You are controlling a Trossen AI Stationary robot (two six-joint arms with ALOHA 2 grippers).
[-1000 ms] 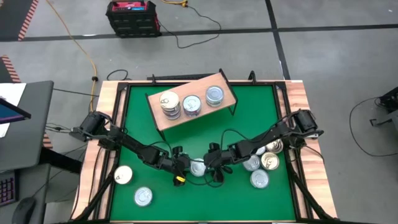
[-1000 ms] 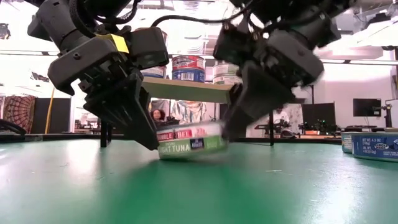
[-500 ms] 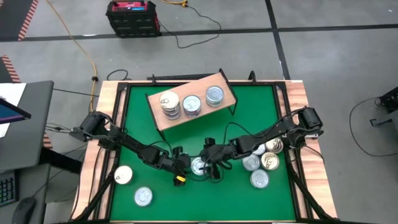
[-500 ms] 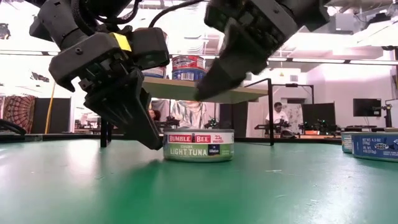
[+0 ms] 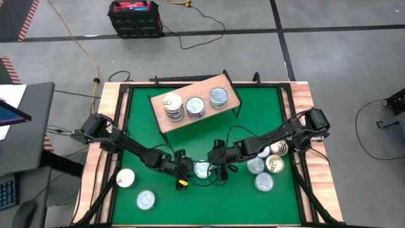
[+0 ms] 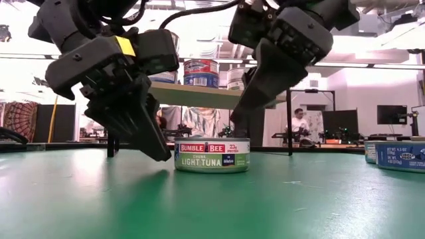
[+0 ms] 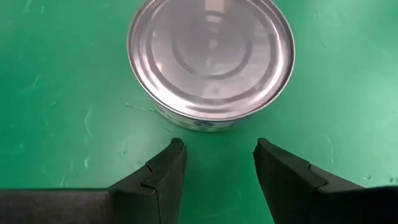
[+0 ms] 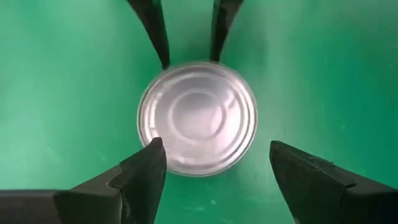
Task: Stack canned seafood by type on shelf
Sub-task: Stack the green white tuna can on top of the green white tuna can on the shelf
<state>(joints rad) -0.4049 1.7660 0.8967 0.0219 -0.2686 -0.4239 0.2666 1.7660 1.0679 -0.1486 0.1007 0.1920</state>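
Observation:
A flat silver-lidded tin labelled light tuna (image 6: 212,154) stands on its base on the green table, between my two grippers (image 5: 202,169). My left gripper (image 7: 217,152) is open, low on the tin's left, with its fingertips just short of the side wall (image 7: 211,59). My right gripper (image 8: 214,155) is open wide and hovers just above the tin (image 8: 198,118), coming from the right (image 6: 249,113). The light-wood shelf (image 5: 231,95) stands at the far middle of the table, with a cream-topped stack (image 5: 172,104) and two more stacks of tins (image 5: 195,106) (image 5: 218,96) on it.
Several tins cluster near the right edge (image 5: 266,166), under the right arm. Two more lie near the left corner, one cream-topped (image 5: 125,178) and one silver (image 5: 145,200). A black frame bounds the green mat. People sit in the room behind (image 6: 295,126).
A second ago the tuna tin hung tilted and just off the table between the two grippers; it now stands flat on the mat. The right gripper rose off it, then came down a little again over its right side. The left gripper has stayed low beside it.

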